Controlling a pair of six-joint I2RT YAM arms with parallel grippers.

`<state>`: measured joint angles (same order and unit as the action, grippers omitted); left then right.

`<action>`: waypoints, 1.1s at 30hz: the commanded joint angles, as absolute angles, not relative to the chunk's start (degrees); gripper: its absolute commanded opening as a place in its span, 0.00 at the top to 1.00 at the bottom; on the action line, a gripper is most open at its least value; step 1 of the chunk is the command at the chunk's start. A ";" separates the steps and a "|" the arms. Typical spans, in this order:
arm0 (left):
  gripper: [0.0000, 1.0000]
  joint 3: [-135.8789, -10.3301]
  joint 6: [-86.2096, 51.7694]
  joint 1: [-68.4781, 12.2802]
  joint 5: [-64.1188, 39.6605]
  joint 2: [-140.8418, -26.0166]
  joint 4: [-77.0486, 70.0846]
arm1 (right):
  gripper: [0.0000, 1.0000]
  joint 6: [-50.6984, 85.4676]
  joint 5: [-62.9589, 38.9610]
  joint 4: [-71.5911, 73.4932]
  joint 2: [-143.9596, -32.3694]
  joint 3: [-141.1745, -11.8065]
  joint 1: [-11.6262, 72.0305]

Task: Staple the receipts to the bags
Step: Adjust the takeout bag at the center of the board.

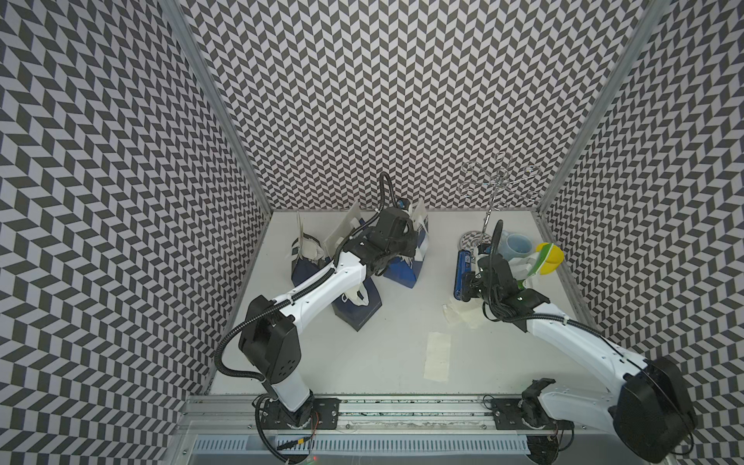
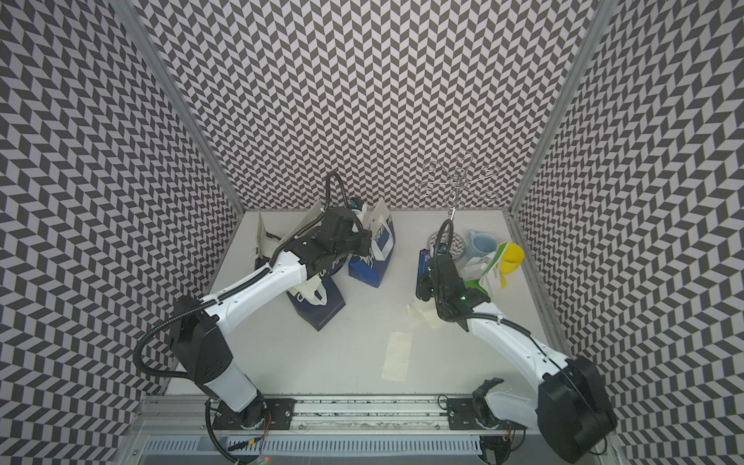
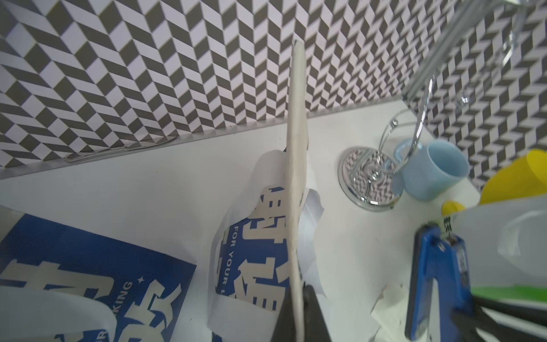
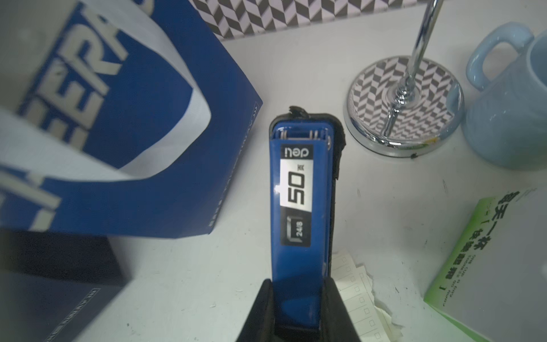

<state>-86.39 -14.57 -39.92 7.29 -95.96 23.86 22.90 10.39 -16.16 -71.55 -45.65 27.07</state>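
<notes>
Stapler [image 4: 298, 192] reads "50"; bag [image 3: 260, 237] "FOR YOUR".

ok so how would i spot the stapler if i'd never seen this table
At the far right of the white table a chrome stand rises beside a pale blue mug. Right by the stand's round base is the stapler, its rear end held in the right claw. It is the only long, hard, glossy blue bar with a black-and-white label; the other blue things are paper bags.
</notes>
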 commanded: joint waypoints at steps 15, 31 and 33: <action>1.00 -84.09 -4.04 -42.23 0.98 -89.21 40.48 | 1.00 26.84 4.14 -14.24 -94.86 -52.42 24.13; 1.00 -78.99 -6.14 -42.24 -4.05 -89.38 32.93 | 0.26 31.40 7.19 -16.84 -64.04 -34.95 24.12; 1.00 -78.21 -6.37 -42.27 -4.37 -89.25 32.45 | 0.27 26.86 -0.17 -17.20 -61.43 -33.50 24.50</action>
<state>-80.44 -5.63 -41.87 -2.57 -88.88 30.92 29.54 5.56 -15.64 -64.10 -35.48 24.18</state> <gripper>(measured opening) 0.064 0.733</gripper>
